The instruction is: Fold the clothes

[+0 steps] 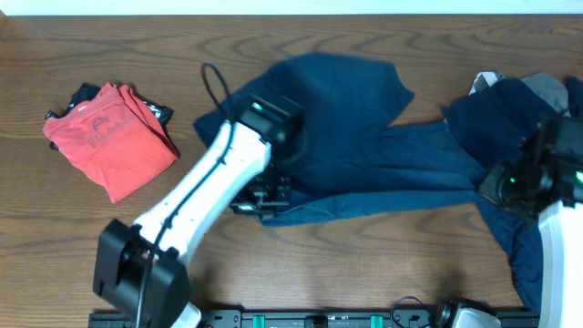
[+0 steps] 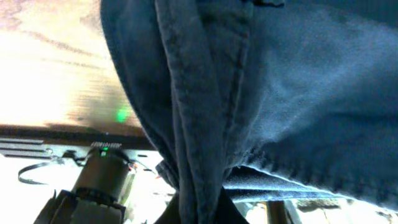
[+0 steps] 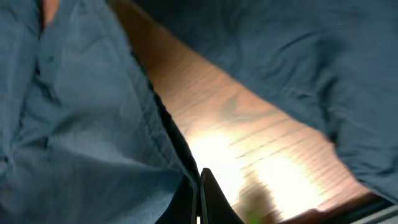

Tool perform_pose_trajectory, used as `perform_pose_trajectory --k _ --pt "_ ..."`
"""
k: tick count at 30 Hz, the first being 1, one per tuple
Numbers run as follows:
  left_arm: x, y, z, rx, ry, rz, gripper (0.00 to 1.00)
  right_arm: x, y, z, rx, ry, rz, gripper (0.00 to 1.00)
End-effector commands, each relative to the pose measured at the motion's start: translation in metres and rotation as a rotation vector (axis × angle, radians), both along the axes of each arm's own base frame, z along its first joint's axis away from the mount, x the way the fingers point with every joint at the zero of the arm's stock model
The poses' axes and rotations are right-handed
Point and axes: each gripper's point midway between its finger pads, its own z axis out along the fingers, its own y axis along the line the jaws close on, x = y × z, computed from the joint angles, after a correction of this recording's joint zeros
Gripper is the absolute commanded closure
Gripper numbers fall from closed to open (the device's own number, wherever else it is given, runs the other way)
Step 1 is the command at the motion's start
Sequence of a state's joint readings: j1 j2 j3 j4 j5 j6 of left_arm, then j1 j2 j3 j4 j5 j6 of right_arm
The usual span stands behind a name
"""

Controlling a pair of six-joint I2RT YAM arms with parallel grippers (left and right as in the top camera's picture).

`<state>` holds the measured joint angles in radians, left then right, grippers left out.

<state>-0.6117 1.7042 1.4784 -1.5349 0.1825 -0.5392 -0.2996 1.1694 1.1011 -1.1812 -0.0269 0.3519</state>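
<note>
Progress, judged from the present layout: the fold on the navy trousers [image 1: 364, 137] is only starting. Their near edge is being raised at two points, while the rest is lying spread and unfolded across the middle of the worktop [image 1: 364, 264]. At the left, well apart from the trousers, a red garment [image 1: 109, 137] is lying folded flat and is looking finished. At the far right, a rumpled pile of navy and grey clothes [image 1: 533, 91] is waiting beside the trousers, not yet folded.

Arm pose: the left arm [image 1: 196, 200] is reaching from the near left edge toward the centre. The left gripper [image 2: 196, 208] is sitting at the near hem of the trousers, its jaws closed on a bunched ridge of navy cloth. The right arm [image 1: 557, 246] is rising from the near right corner. The right gripper [image 3: 199, 193] is positioned at the right end of the trousers, its jaws appearing pinched together on a seam edge, with bare worktop showing beneath.
</note>
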Motion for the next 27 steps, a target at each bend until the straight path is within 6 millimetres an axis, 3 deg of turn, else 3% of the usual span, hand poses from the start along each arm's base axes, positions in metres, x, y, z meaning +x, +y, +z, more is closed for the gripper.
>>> perform_pose_trajectory --k 1,5,13,21,27 --pt "-0.008 0.007 0.019 0.056 -0.119 0.051 0.94 -0.005 -0.019 0.022 -0.123 -0.058 0.011 0.99" --pt "-0.002 0.008 0.035 0.045 -0.256 0.12 0.94 0.013 -0.012 0.041 -0.133 -0.148 0.115 0.99" --pt "0.056 0.039 0.058 0.099 -0.578 0.268 0.94 0.091 0.028 0.072 -0.089 -0.433 0.308 0.99" --pt "0.097 0.095 0.053 0.137 -0.601 0.526 0.94 0.165 0.08 0.059 -0.078 -0.541 0.473 0.99" --pt "0.123 0.114 0.032 0.125 -0.559 0.606 0.94 0.21 0.113 0.048 -0.076 -0.635 0.544 0.99"
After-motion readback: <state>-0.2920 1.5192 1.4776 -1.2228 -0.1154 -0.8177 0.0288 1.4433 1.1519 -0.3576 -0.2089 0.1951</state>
